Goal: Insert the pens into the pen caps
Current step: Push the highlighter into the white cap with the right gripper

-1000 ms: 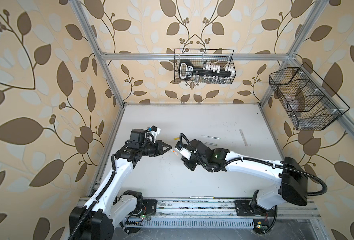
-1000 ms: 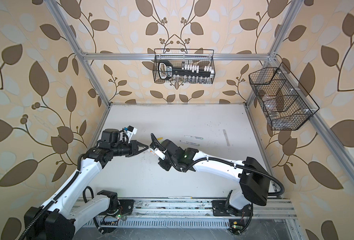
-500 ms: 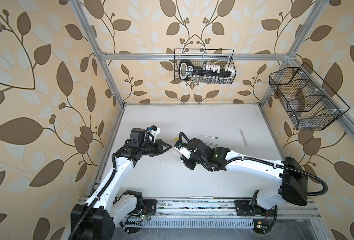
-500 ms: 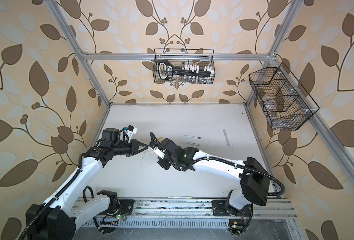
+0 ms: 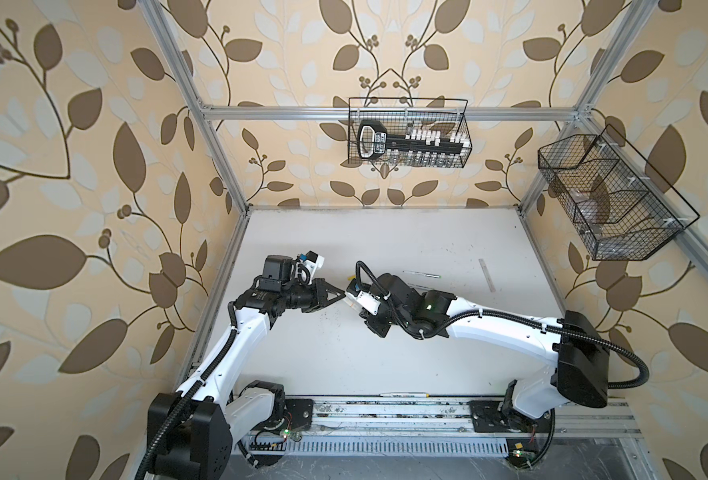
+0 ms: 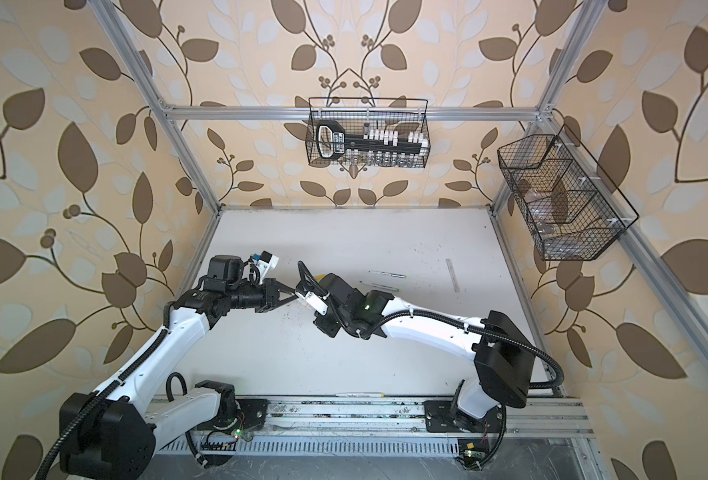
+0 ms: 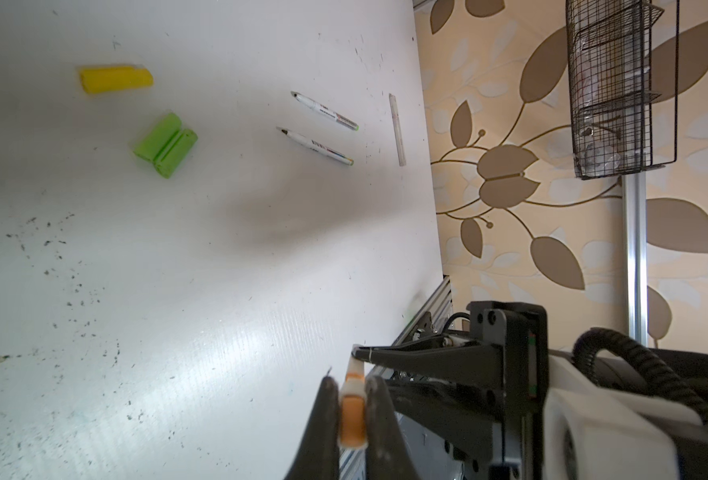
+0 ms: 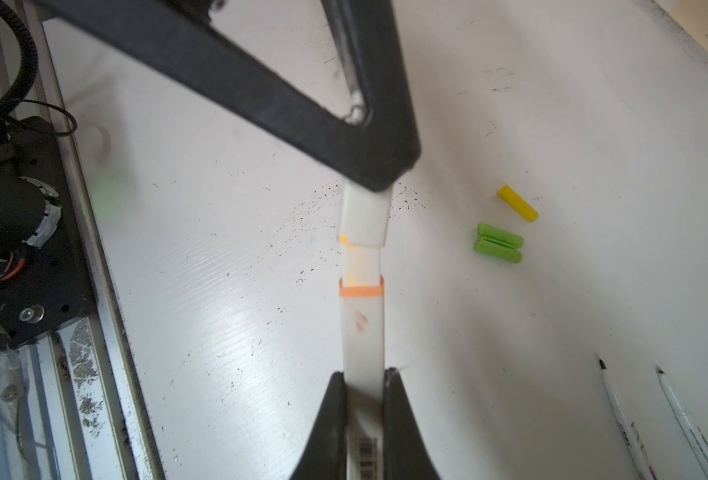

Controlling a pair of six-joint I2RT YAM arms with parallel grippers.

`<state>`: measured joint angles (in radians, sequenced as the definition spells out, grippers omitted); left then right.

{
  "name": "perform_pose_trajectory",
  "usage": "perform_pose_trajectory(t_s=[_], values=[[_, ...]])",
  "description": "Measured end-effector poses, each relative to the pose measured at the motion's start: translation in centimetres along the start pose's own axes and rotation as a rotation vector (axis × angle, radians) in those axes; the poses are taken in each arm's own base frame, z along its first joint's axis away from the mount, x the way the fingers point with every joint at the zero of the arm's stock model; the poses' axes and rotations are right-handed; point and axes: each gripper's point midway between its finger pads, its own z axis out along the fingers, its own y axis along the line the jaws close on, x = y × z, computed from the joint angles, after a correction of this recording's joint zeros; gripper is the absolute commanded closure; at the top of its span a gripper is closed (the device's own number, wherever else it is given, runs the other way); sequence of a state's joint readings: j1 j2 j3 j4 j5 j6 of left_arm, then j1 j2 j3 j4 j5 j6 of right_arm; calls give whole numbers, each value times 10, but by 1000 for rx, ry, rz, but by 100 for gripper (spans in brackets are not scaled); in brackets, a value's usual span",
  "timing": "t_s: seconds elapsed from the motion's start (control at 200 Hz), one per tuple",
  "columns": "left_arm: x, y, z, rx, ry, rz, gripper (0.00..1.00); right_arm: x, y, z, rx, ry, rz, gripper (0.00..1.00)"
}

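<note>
The far end of the white cap (image 8: 364,220) is hidden behind the left gripper (image 8: 379,178), and two loose pens (image 8: 630,432) run off the right wrist view's edge.

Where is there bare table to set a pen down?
Bare: the far table strip along the back wall, and the near stretch by the rail. Crowded: mid-table, where left gripper meets right gripper, beside green caps, yellow cap, loose pens.
</note>
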<state>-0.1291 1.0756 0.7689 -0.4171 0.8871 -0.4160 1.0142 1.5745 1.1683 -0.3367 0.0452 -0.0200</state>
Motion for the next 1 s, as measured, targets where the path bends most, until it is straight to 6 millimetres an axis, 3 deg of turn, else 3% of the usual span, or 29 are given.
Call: perform_pose_trajectory(t_s=[0.355,0.615,1.0], values=[[0,4,4,-11,9,20,100,-8,-3,8,3,16,10,91],[1,6,13,-15,31,32,100,0,-6,10,25,52,11,91],[-3,5,12,-39,17,60,100,-6,-7,11,35,21,14,91]])
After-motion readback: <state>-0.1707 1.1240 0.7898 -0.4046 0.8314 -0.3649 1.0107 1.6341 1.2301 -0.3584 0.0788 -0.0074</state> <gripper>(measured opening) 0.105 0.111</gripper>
